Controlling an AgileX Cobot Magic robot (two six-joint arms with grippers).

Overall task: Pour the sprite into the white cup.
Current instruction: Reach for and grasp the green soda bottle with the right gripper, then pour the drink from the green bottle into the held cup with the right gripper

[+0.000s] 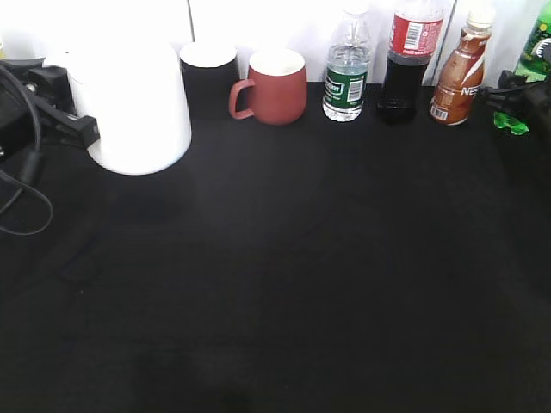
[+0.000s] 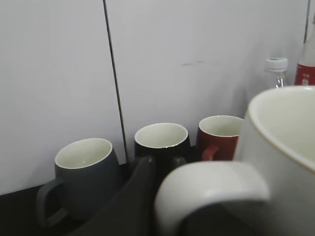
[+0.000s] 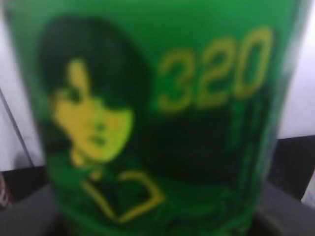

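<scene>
A: Where's the cup [image 1: 138,99]?
B: Far left, handle between the left fingers [image 2: 135,196], which look closed on it; whether it touches the black surface [image 1: 284,275] is unclear.
A: And the sprite [image 3: 152,123]?
B: Far right, pressed between the right fingers [image 1: 516,99], filling that wrist view.

Staged test bench in a lab-like room.
Black tabletop [image 1: 284,284] against plain white wall panels [image 2: 206,59]; mugs [image 1: 269,86] and drink bottles [image 1: 347,73] lined along the frame's upper edge.
</scene>
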